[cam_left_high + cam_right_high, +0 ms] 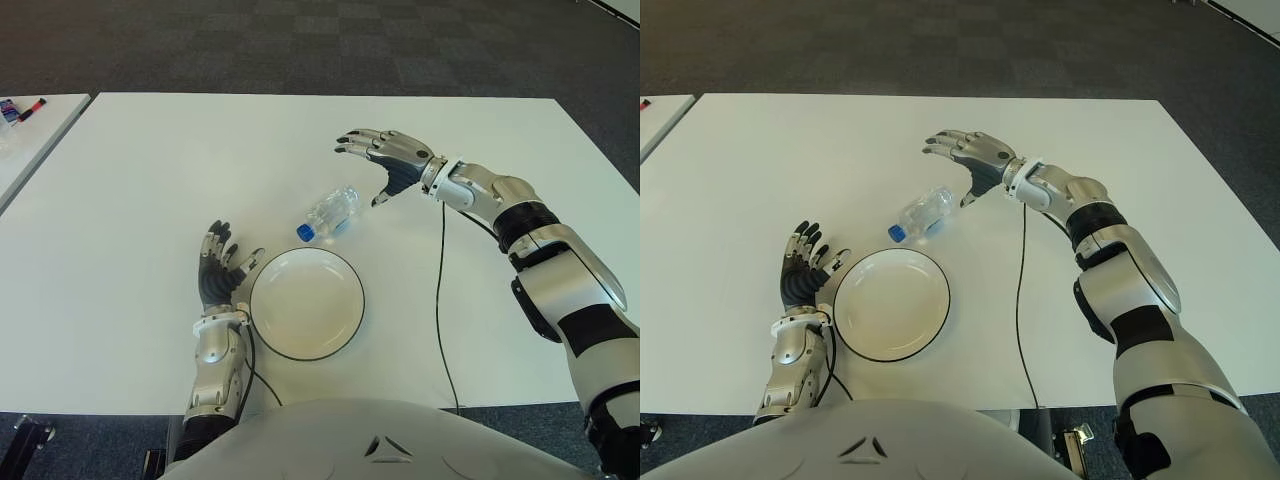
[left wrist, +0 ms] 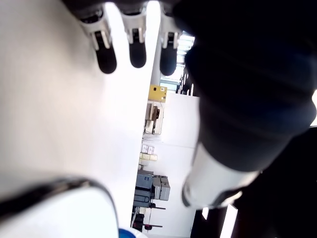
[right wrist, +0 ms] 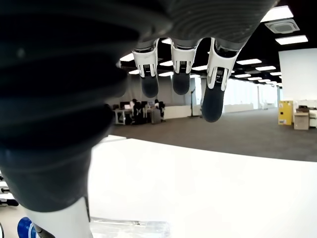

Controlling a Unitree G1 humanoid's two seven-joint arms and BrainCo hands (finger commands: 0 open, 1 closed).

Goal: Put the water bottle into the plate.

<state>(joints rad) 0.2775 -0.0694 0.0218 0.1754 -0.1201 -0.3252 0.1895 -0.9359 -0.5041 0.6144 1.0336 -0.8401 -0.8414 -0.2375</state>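
Note:
A clear water bottle (image 1: 333, 212) with a blue cap lies on its side on the white table (image 1: 140, 170), just beyond the rim of the round white plate (image 1: 307, 303), which holds nothing. My right hand (image 1: 378, 157) hovers open just right of and behind the bottle, fingers spread, not touching it. In the right wrist view the bottle (image 3: 130, 228) shows below the extended fingers (image 3: 181, 74). My left hand (image 1: 222, 265) shows open beside the plate's left edge, fingers extended.
A black cable (image 1: 438, 300) runs across the table from the right wrist to the front edge. A second white table (image 1: 30, 135) with small items stands at the far left. Dark carpet lies beyond the table.

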